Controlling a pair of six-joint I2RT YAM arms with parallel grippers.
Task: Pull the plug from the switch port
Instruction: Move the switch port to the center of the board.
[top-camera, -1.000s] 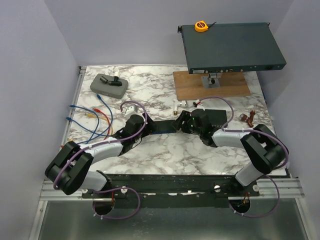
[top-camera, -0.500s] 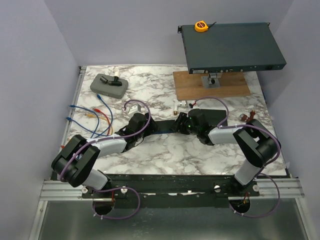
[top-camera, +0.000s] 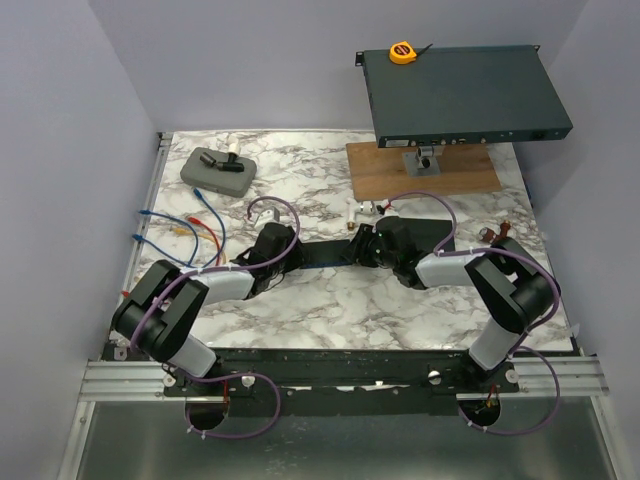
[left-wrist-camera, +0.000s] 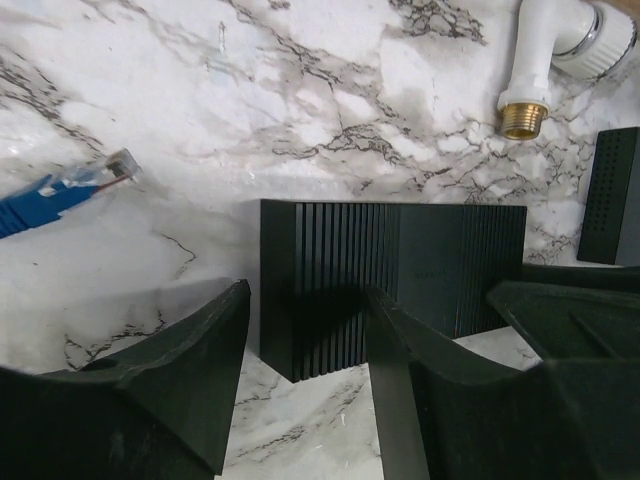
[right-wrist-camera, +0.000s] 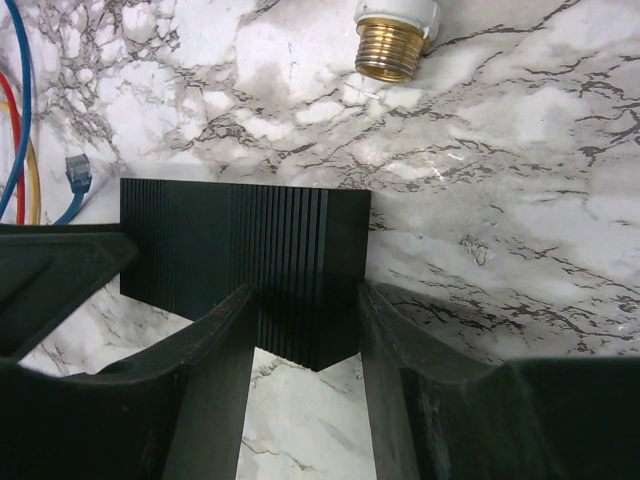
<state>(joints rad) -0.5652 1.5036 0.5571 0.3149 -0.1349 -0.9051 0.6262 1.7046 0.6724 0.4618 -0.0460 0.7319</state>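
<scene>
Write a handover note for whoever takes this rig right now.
Left tool: open, set either side of one end of the black switch, no grip seen.
Right tool: open, straddling the other end.
Switch lies flat on the table; a blue plug lies loose beside it, not touching.
Done: both tools at the switch.
Left: ports are hidden; check whether a plug sits in one, then brace the switch and pull it.

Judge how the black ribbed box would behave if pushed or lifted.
The black ribbed box looks rigid, so probably stiff. Its ribs may aid grip. Lying flat and low on the marble table, it should slide rather than tip or roll.
</scene>
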